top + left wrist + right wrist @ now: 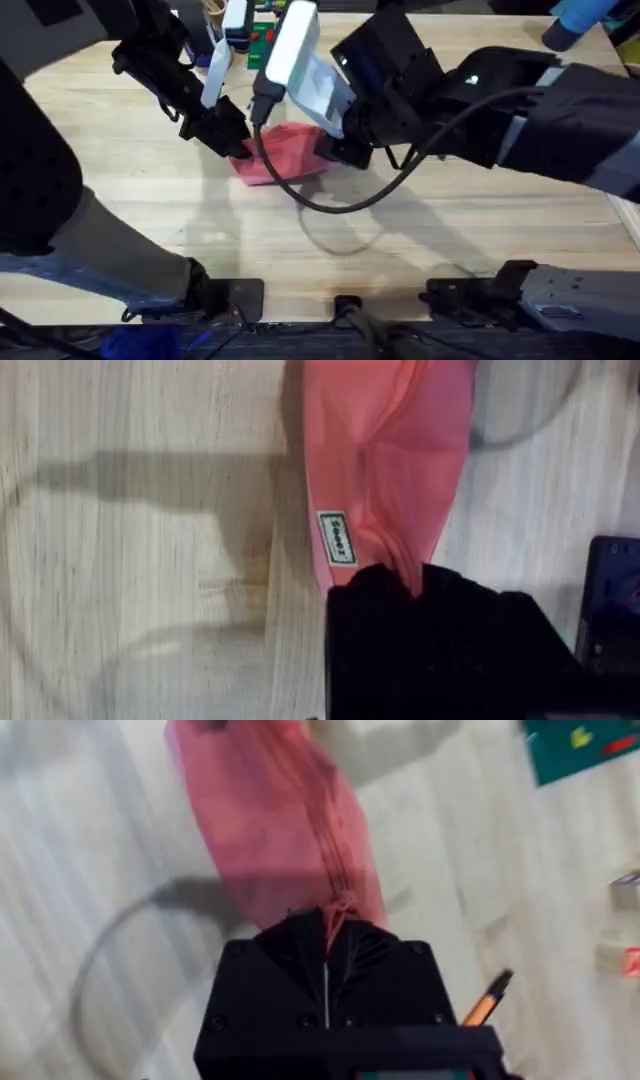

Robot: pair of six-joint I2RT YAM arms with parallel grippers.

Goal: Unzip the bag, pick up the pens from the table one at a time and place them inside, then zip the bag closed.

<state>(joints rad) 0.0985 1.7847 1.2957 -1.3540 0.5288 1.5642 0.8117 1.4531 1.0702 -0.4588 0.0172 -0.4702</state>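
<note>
Pink-red bag [285, 152], pale grained table [130, 190]

2 black arms; white wrist camera modules; black looping cable [330, 200].

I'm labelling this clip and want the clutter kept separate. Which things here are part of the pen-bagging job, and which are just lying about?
Part of the job:
- the bag, pinched at one end by the left gripper and at the other by the right gripper
- an orange pen
- the table

Lying about:
- colourful items at the table's far edge
- a black cable looping over the bag
</note>
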